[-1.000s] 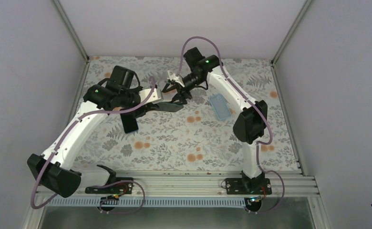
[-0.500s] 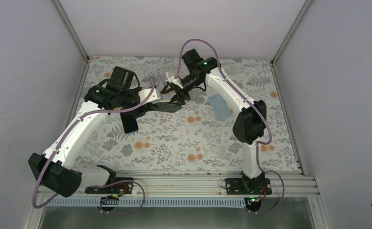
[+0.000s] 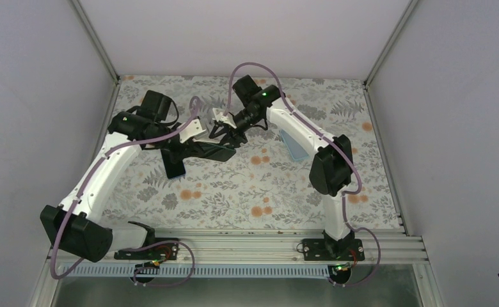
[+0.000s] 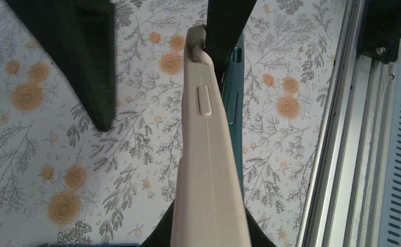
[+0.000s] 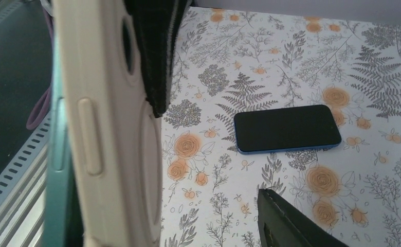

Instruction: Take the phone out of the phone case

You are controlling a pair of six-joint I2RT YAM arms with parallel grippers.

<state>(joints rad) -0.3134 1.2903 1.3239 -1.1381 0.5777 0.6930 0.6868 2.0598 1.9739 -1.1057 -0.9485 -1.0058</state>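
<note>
A beige phone case (image 4: 208,154) with a teal phone (image 4: 233,103) in it is held edge-on above the table. My left gripper (image 4: 208,234) is shut on its lower end. It shows in the top view (image 3: 194,130) between the two arms, with the left gripper (image 3: 202,146) beside it. My right gripper (image 3: 225,130) is open around the case's other end. One right finger (image 4: 229,31) rests against the case. The other (image 4: 93,67) stands apart. In the right wrist view the case (image 5: 106,128) fills the left, and one right finger (image 5: 291,221) is well clear.
A second phone with a dark screen and blue rim (image 5: 287,128) lies flat on the floral table, left of centre in the top view (image 3: 173,166). A light blue empty case (image 3: 292,144) lies partly behind the right arm. The metal rail (image 4: 342,154) runs along the near edge.
Both grippers have shifted left together with the cased phone between them. The left wrist has turned, and the right arm has reached further left.
</note>
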